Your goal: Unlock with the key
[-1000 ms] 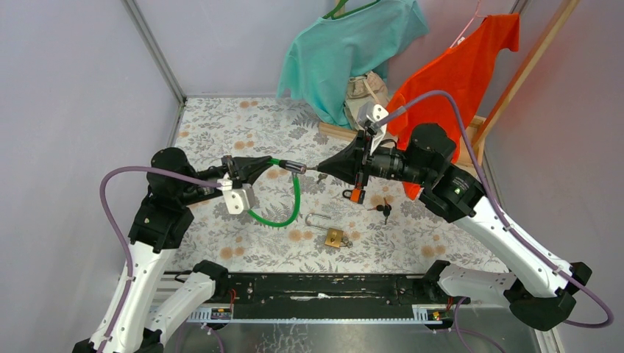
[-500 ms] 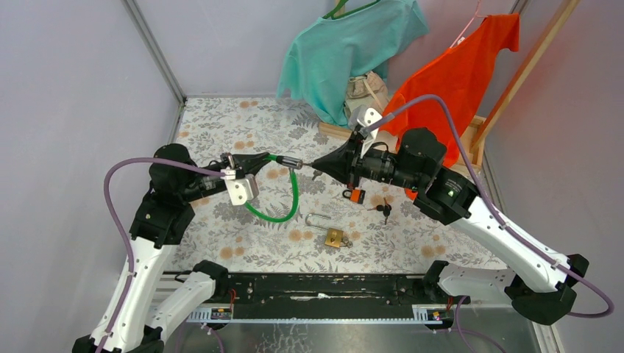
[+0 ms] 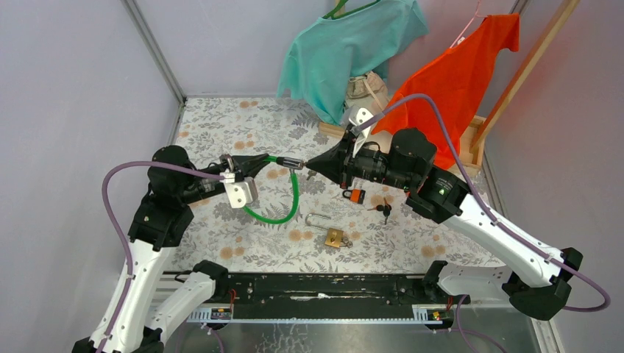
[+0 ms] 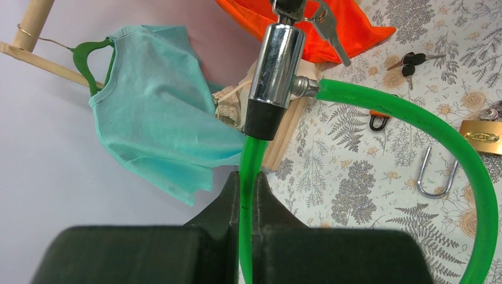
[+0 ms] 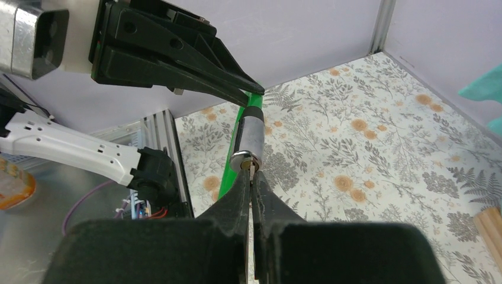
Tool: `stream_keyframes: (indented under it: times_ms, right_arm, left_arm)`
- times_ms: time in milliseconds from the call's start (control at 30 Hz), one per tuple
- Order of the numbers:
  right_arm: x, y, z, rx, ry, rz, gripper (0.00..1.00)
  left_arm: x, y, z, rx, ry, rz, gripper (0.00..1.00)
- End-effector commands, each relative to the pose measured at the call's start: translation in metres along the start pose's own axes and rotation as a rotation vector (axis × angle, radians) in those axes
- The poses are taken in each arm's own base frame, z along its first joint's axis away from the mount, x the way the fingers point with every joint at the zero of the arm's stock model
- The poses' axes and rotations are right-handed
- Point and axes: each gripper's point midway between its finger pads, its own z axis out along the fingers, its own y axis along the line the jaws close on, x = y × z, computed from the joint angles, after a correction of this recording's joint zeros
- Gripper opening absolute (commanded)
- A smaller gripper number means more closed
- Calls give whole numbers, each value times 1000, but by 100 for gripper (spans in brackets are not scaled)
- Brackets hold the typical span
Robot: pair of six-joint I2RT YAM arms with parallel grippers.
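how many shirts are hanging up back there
2. A teal shirt hangs at the back; an orange shirt hangs just right of it. The beige bundle between them is unclear.

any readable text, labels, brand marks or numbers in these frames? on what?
No text is legible in any view.
Brass padlock: a dark engraved mark on its face, too blurred to read.
Chrome lock cylinder: no marking visible on the sides shown.
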Motion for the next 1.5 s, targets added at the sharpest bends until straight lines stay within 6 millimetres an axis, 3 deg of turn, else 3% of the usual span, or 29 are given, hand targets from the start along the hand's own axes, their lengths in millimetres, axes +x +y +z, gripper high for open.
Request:
stream_keyframes:
  times_ms: [0, 233, 400, 767, 833, 1067, 1467]
  right_arm:
    - [5, 13, 13, -72, -9, 56, 0]
    - [16, 12, 28, -66, 13, 200, 0]
    - [16, 12, 26, -38, 14, 311, 0]
    - [24, -21, 18, 22, 78, 642, 0]
    - [25, -20, 20, 8, 91, 674, 0]
    - [17, -14, 22, -59, 77, 808, 0]
    - [11, -24, 12, -131, 61, 1052, 0]
  left_arm:
    - [-41, 11, -4, -13, -137, 135, 0]
    - [-39, 12, -5, -33, -134, 223, 0]
    - [-30, 15, -6, -81, -103, 320, 0]
    - [-8, 13, -8, -113, -21, 503, 0]
    - [-6, 15, -8, -124, -7, 532, 0]
    - [-4, 22, -12, -180, 18, 643, 0]
    - [1, 17, -15, -202, 45, 822, 0]
